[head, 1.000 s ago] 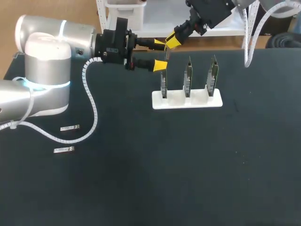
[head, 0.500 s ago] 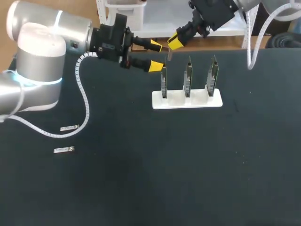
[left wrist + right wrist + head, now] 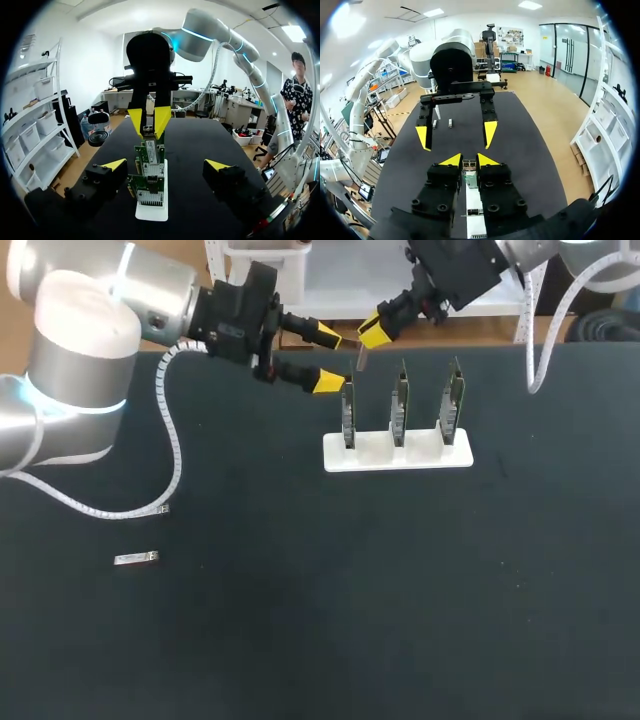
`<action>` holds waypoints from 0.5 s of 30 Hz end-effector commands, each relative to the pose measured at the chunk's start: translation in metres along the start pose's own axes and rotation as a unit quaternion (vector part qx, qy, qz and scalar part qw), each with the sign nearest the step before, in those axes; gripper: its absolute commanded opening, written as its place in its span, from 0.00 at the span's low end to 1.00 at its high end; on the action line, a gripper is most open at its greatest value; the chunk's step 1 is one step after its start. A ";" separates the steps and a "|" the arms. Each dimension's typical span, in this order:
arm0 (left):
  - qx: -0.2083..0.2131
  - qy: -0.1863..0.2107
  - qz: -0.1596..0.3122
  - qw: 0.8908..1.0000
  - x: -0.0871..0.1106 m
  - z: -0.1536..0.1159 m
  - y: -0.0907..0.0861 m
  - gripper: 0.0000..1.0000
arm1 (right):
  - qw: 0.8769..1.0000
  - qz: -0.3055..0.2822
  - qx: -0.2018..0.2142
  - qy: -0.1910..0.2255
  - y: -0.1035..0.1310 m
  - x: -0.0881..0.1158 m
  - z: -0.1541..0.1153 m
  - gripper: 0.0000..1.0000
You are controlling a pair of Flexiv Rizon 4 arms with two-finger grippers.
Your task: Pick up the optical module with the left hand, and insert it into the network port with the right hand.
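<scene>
My right gripper (image 3: 369, 333) comes in from the back right and is shut on a small silver optical module (image 3: 362, 359), which hangs just above and behind the leftmost of three upright green network cards (image 3: 348, 412). The right wrist view shows the module (image 3: 469, 165) pinched between my right gripper's (image 3: 469, 160) yellow tips. My left gripper (image 3: 329, 360) stands open and holds nothing, just left of that card. Seen from the left wrist, the left gripper (image 3: 166, 165) straddles the row of cards (image 3: 149, 172), and the right gripper (image 3: 148, 120) holds the module (image 3: 148, 131) beyond them.
The cards stand in a white holder (image 3: 398, 452) at the back middle of the black table. A spare module (image 3: 136, 558) lies at the front left; another (image 3: 164, 508) is mostly hidden under the left arm's white coiled cable (image 3: 172, 430).
The left arm has drawn back to the left and slightly away, its cable sweeping over one spare module. The right gripper has kept the held module almost still.
</scene>
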State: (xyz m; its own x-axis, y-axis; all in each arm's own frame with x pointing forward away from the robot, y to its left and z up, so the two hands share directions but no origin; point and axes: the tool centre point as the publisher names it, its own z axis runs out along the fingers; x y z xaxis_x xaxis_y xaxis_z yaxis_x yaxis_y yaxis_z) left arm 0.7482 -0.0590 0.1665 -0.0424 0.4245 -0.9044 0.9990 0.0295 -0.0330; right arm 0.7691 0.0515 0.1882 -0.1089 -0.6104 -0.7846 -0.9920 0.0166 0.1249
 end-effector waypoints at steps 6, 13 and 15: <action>-0.017 0.045 -0.006 0.999 0.007 -0.006 0.003 1.00 | 1.000 -0.001 0.002 0.000 0.002 0.002 -0.002 0.00; -0.020 0.058 -0.009 0.998 0.010 -0.007 0.004 1.00 | 1.000 -0.001 0.002 0.001 0.001 0.001 -0.002 0.00; -0.019 0.062 -0.007 0.998 0.010 -0.006 0.004 1.00 | 1.000 -0.001 0.001 0.002 0.001 0.001 -0.002 0.00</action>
State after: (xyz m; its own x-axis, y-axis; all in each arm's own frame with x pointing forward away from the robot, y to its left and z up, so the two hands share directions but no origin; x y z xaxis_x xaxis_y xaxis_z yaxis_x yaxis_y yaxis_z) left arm 0.7512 -0.0477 0.1590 -0.0604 0.5233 -0.8500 0.9970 0.0723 -0.0264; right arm 0.7692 0.0498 0.1881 -0.1079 -0.6144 -0.7816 -0.9922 0.0166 0.1239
